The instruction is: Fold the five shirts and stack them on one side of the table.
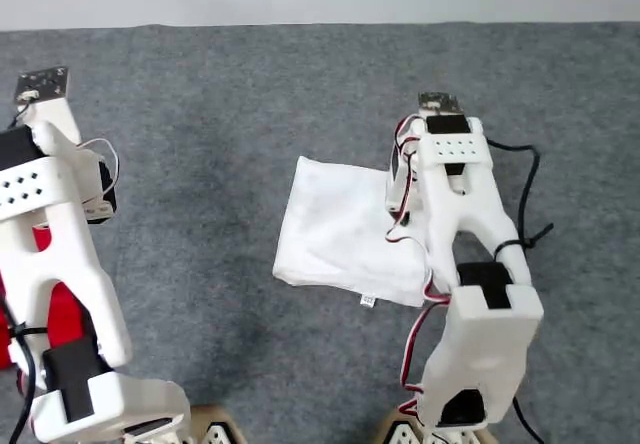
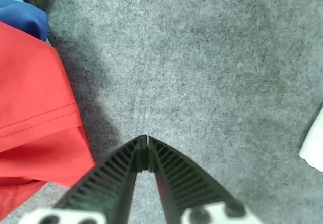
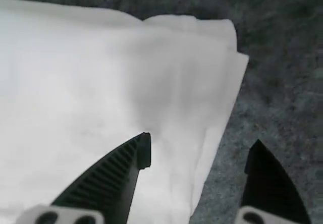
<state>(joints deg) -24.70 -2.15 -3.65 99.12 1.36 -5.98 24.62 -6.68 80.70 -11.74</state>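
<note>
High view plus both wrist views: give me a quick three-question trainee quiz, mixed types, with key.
1. True or false: the left gripper is shut and holds nothing.
2. The right gripper is open, one finger on either side of: A) a towel, B) an edge of the white shirt, C) a cardboard box.
3. Fill in: the left-side shirt by the left gripper is coloured ____.
Key: 1 true; 2 B; 3 red.
</note>
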